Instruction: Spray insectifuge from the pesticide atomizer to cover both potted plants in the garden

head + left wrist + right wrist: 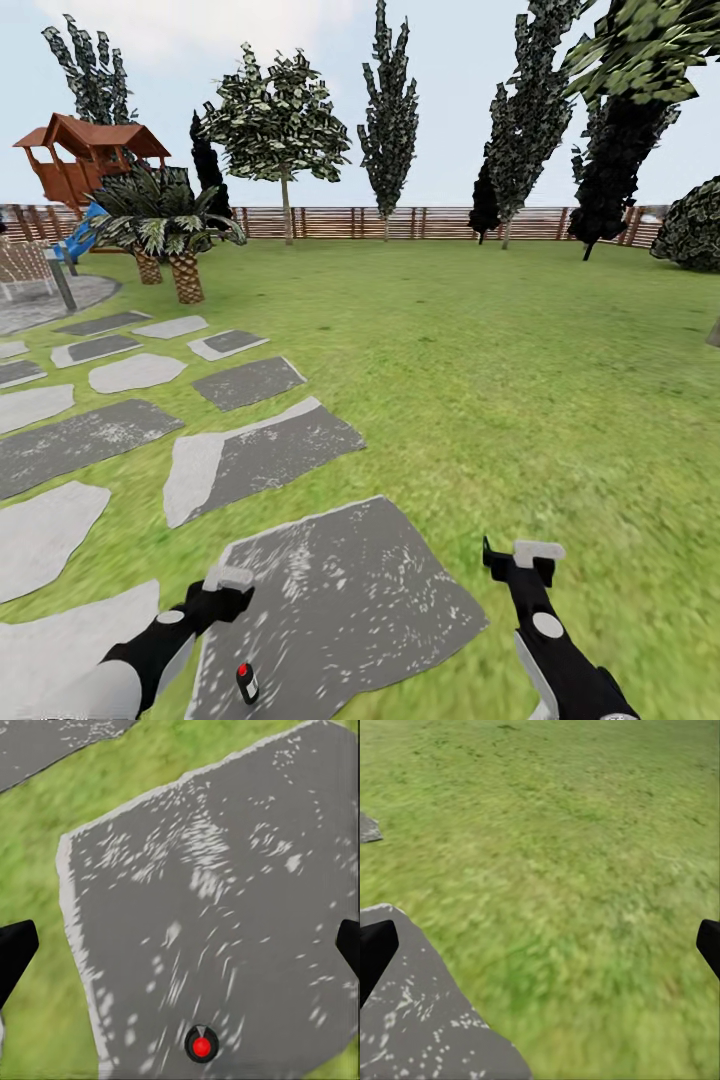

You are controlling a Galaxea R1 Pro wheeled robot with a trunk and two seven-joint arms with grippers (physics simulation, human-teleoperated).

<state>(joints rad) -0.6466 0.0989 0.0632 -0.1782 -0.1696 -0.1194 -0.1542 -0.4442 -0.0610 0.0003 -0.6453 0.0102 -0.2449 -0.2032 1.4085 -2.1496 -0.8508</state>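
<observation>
Both tools held low and open over the garden (480, 330), nothing gripped.

The left tool (228, 580) is held over a large grey stepping stone (340, 590), its fingers spread wide; a small dark object with a red top (246, 682), possibly the atomizer, is seen lying on that stone. The right tool (525, 556) is spread open above grass. A wooden fence (400, 222), palms (170, 225) and a playhouse (90, 155) are seen beyond.

Matt grey stepping stones (340, 590) flecked with white lie in rough green lawn (520, 360), backed by a brown slatted wooden fence (400, 222).
</observation>
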